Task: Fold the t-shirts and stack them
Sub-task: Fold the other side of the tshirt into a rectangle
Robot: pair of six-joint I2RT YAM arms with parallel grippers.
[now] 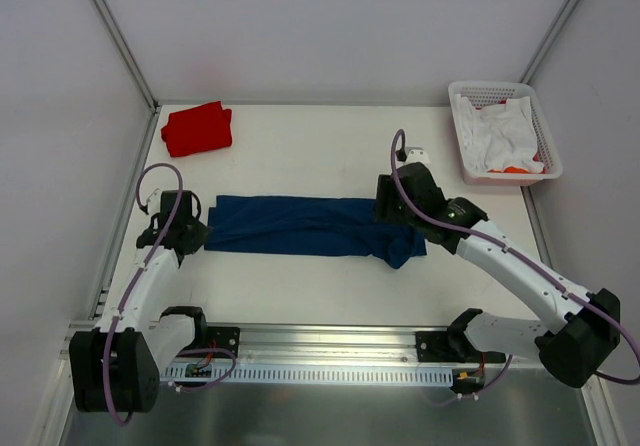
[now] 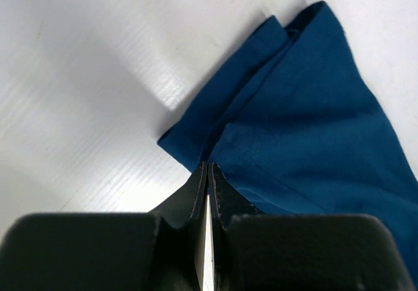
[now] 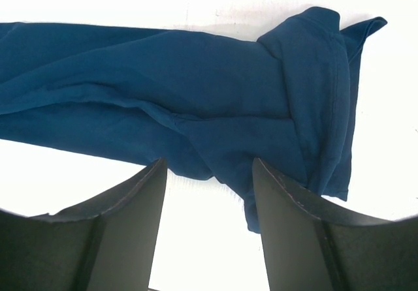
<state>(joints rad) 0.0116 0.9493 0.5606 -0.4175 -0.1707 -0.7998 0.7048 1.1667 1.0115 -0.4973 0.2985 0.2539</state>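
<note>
The navy blue t-shirt (image 1: pixel 310 226) lies on the white table as a long folded strip, its print hidden. It also shows in the left wrist view (image 2: pixel 307 121) and the right wrist view (image 3: pixel 196 89). My left gripper (image 1: pixel 197 234) is at the strip's left end, its jaws (image 2: pixel 208 167) shut, pinching the cloth's near edge. My right gripper (image 1: pixel 385 209) is over the strip's right end, open and empty, with the bunched sleeve end just beyond the fingertips (image 3: pixel 209 173). The red t-shirt (image 1: pixel 197 128) lies folded at the far left corner.
A white plastic basket (image 1: pixel 548 171) stands at the far right and holds white cloth (image 1: pixel 500 131) with an orange patch. Grey walls close in the table on the left, back and right. A metal rail runs along the near edge.
</note>
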